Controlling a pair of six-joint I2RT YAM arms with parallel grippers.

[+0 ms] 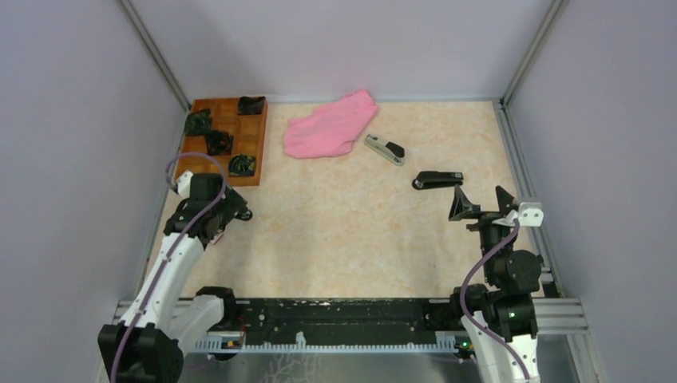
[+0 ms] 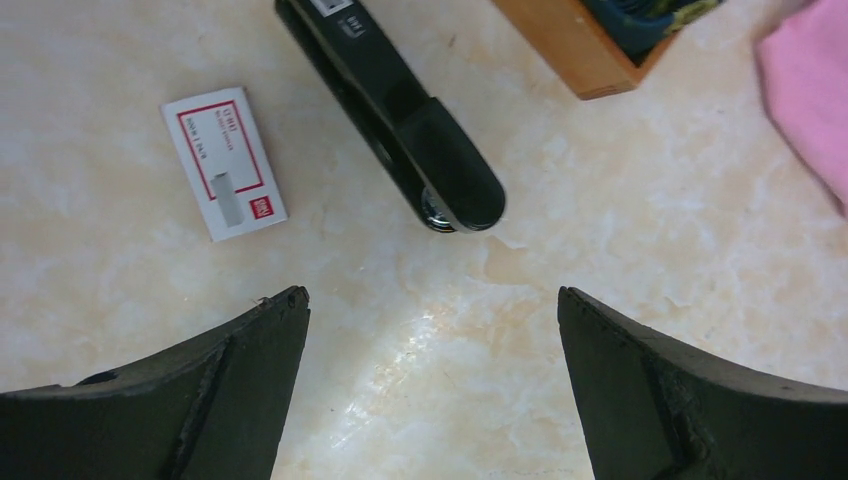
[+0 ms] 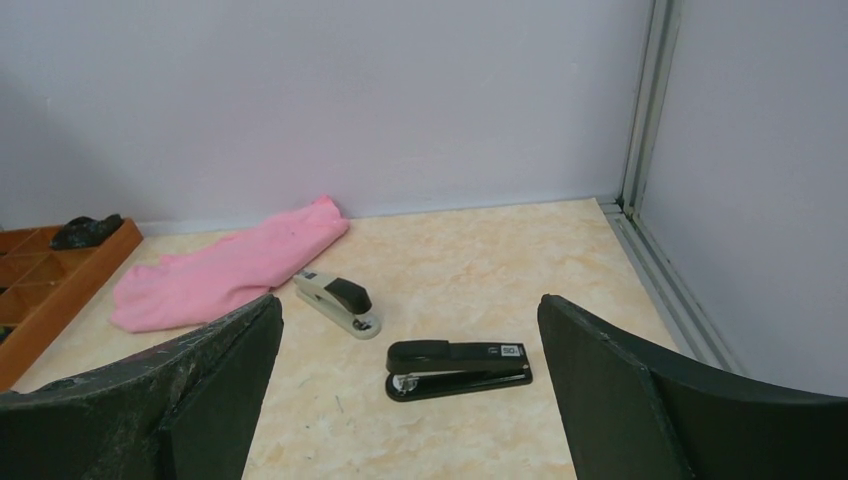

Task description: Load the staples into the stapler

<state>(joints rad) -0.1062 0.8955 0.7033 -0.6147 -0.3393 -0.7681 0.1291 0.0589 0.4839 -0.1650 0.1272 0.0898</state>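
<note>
A black stapler lies closed on the table just beyond my open left gripper. To its left is a small white box with red print; the staples show only as a grey patch in its window. My left arm hides both in the top view, where my left gripper is near the table's left side. A second black stapler lies on its base ahead of my open right gripper. A grey stapler lies further back. Neither gripper holds anything.
A pink cloth is crumpled at the back centre, close to the grey stapler. A wooden compartment tray with several black objects stands at the back left. Lilac walls and metal rails enclose the table.
</note>
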